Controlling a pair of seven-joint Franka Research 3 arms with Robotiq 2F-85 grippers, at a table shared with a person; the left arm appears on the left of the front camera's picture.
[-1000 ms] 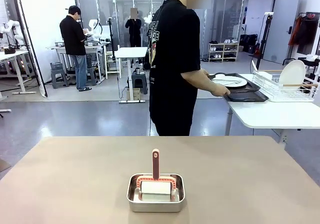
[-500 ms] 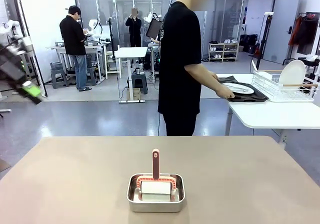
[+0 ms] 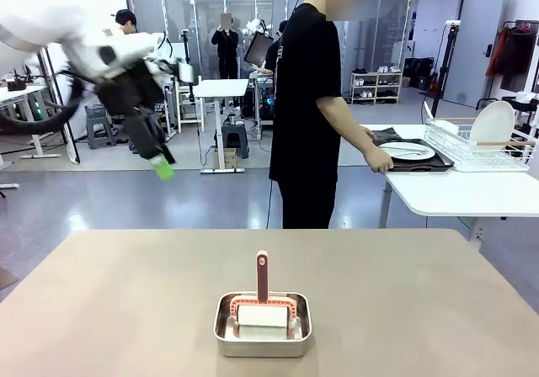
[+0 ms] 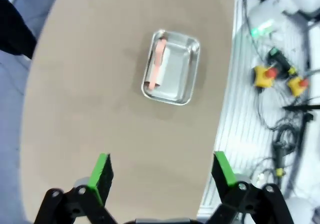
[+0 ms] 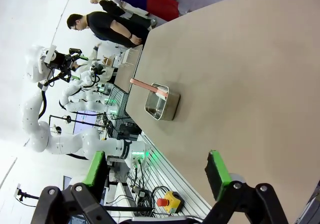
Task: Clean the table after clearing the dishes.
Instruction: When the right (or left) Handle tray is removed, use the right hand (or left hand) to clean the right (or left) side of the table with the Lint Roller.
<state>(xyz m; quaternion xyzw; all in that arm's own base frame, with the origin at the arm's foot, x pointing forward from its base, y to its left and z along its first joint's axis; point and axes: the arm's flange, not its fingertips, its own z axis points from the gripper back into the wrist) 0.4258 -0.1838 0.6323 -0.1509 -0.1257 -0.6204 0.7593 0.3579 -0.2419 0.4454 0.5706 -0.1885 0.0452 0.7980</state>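
L gripper: jaws wide apart, nothing betw. them. Half a sec ago it was a blur at the front view's far left edge. Now the L arm has swung in across the upper left, gripper slanting down-right, green pad lowest, high over the table. L wrist cam looks down past both pads onto the beige top and the steel pan. R gripper: jaws also apart, empty, above the table w/ the pan well ahead.

Pan unmoved, near the table's centre, pink-handled brush in it, handle up. Dishes are off the main table, on dark trays lying flat on the white side table. A sec ago the person was just bringing them to its edge. Person's hand rests at the trays' near-left corner.
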